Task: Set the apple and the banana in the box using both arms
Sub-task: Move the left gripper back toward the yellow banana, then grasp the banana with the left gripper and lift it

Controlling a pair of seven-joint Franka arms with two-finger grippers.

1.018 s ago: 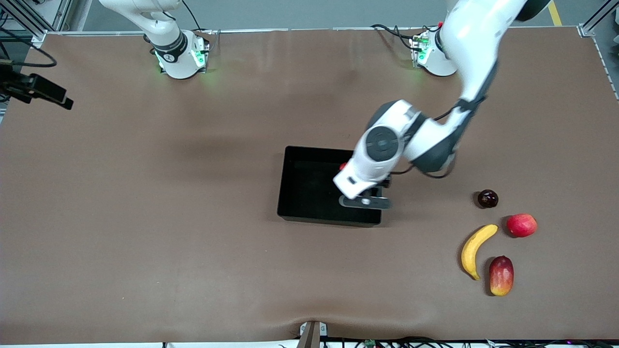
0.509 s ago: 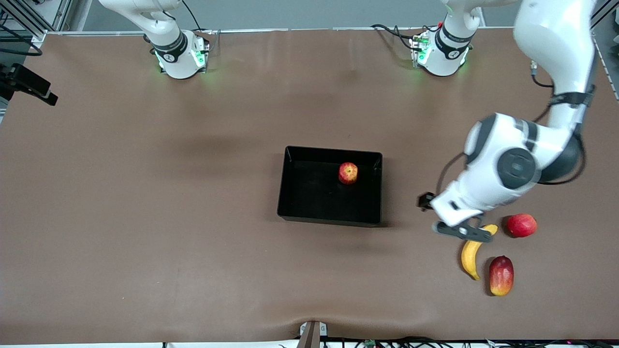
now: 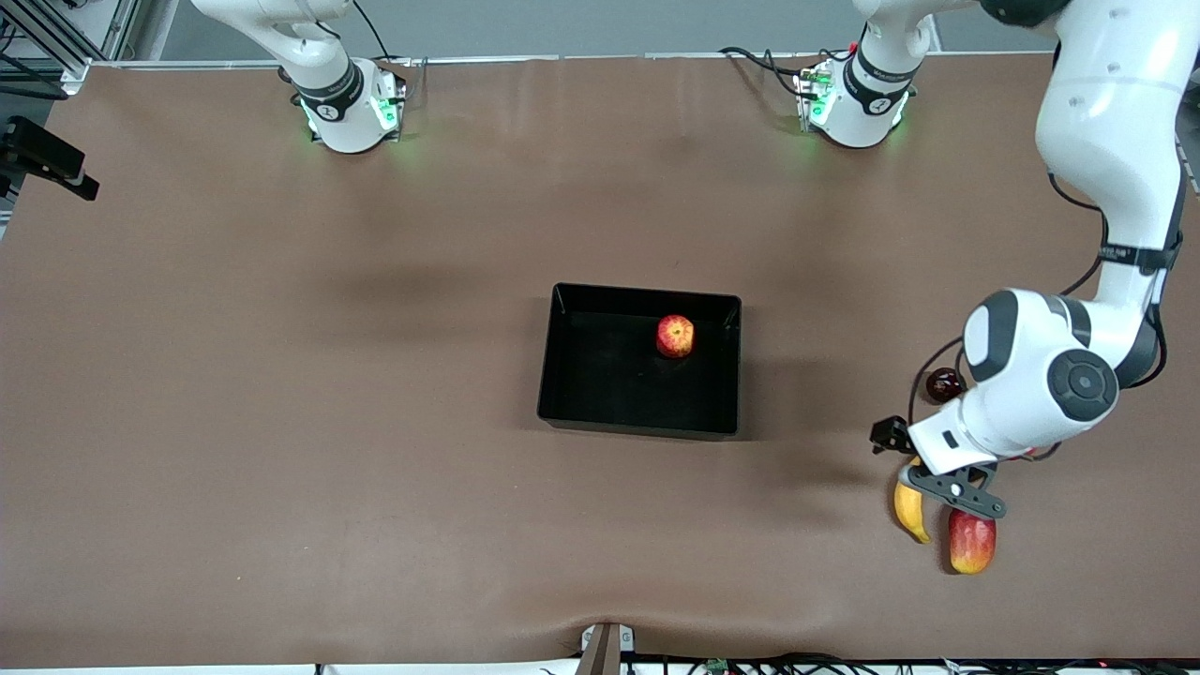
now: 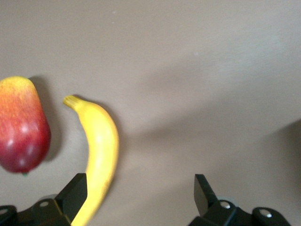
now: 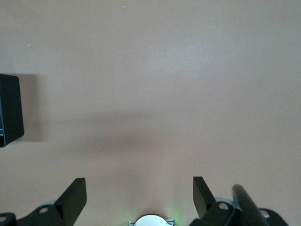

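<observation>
Spread wide and empty, my left gripper (image 4: 139, 190) is hanging over the curved yellow banana (image 3: 907, 511) beside the oblong red-and-yellow mango-like fruit (image 3: 971, 542), well apart from the glossy black box (image 3: 637, 420) holding the streaked red apple (image 3: 675, 336). Only one finger is lining up over the banana, so closing now risks a glancing grip or nudging the mango-like fruit. My right gripper (image 5: 139, 190) is waiting, parted, near its base.

This is a robot laboratory. Two white arms (image 3: 1078, 366) are fixed by their bases (image 3: 352, 108) on a wide bench (image 3: 281, 422) with a brown cover. Cables (image 3: 769, 61) run along the edge, and metal frame posts (image 3: 56, 37) stand at the corner.
</observation>
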